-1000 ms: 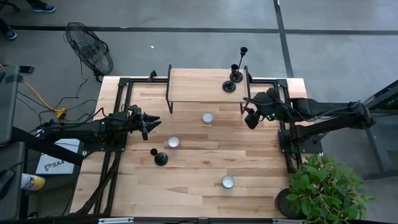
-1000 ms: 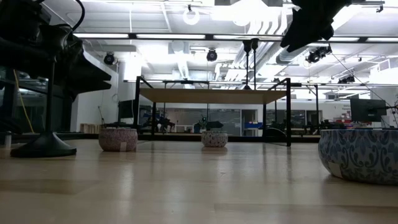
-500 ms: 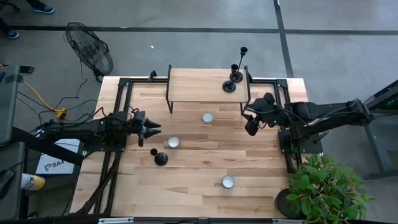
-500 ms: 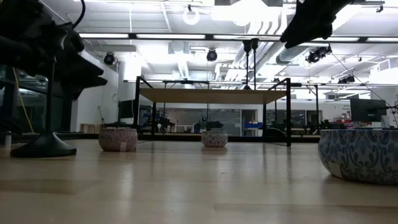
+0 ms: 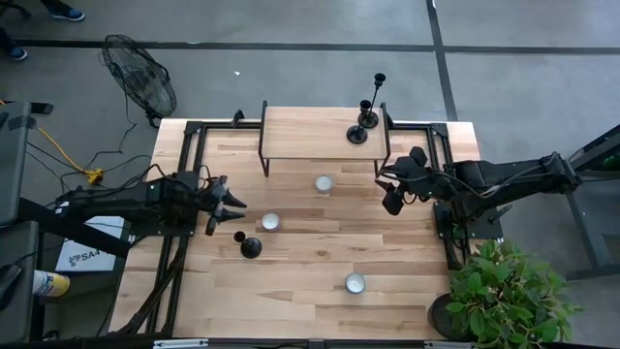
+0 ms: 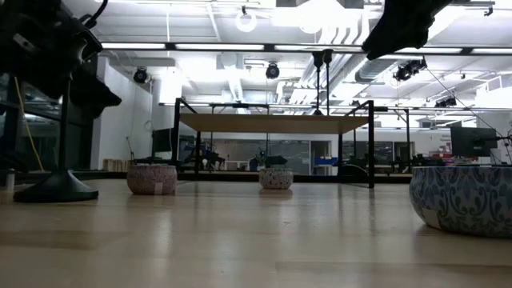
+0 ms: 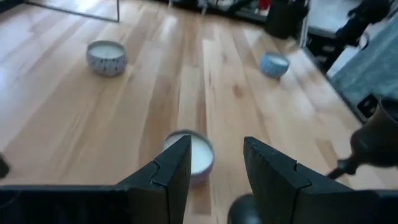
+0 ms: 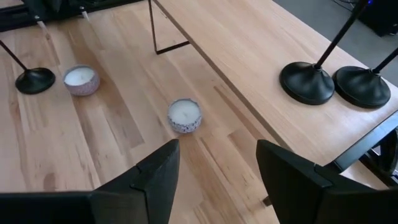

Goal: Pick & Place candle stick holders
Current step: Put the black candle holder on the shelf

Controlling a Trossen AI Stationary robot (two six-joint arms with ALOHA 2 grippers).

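- Left gripper (image 5: 235,203): hangs over the left half of the light wooden slatted table (image 5: 310,291). Its two dark fingers (image 7: 168,171) stand apart with nothing between them.
- Third black metal candlestick with round domed base, thin stem and small cup top (image 5: 249,245): stands on the table just beside the left jaws, on their near-edge side. In the left wrist view its base (image 7: 245,211) and cup (image 7: 379,134) show close to one finger. The jaws do not touch it.
- Small round white candle in a patterned tin (image 5: 270,222): sits on the table straight ahead of the left jaws, near them; in the left wrist view it lies in line with the gap (image 7: 193,152).
- Right gripper (image 5: 390,199): hangs over the right side of the table, jaws apart and empty, as its wrist view shows (image 8: 214,180).
- Second candle tin (image 5: 324,183): lies ahead of the right jaws, well apart from them.
- Two taller black metal candlesticks (image 5: 365,121): stand side by side on the raised wooden shelf with black metal legs (image 5: 310,131), bases touching or nearly so, beyond and to one side of the right jaws.
- Third candle tin (image 5: 356,283): sits near the table's front edge, well apart from both jaws.
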